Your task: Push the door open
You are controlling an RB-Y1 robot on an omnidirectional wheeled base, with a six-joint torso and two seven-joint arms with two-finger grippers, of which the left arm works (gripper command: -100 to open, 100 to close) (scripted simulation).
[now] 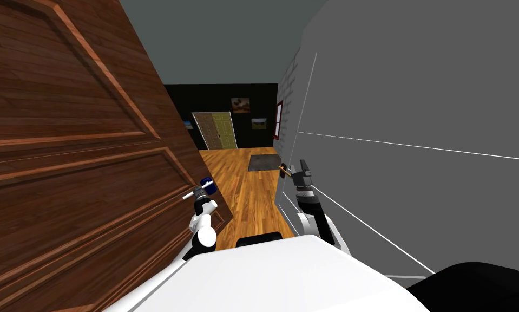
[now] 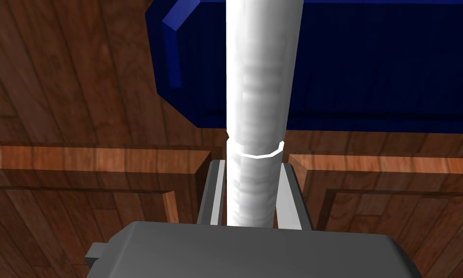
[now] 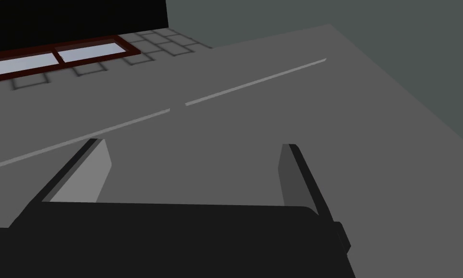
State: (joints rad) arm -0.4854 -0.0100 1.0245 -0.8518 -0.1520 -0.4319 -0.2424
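Note:
The brown panelled wooden door [image 1: 63, 162] stands on my left, swung partway, with the corridor showing past its edge. Its white lever handle [image 2: 259, 96] sticks out from a dark blue plate [image 2: 370, 62]. My left gripper [image 2: 252, 164] is shut on this handle, the two fingers [image 2: 217, 188] pressing its sides. In the head view the left gripper [image 1: 198, 193] sits at the door's free edge, beside the blue plate [image 1: 207, 186]. My right gripper [image 3: 194, 147] is open with nothing between its fingers. In the head view it is raised [image 1: 301, 168] close to the grey wall [image 1: 415, 108] on the right.
A wooden floor [image 1: 242, 189] runs ahead between door and wall, with a dark mat [image 1: 264, 162] on it. A pale double door [image 1: 215, 130] closes the far end. A red-framed window [image 1: 278, 120] is in the right wall. A small brass-coloured knob [image 1: 282, 171] sits next to the right gripper.

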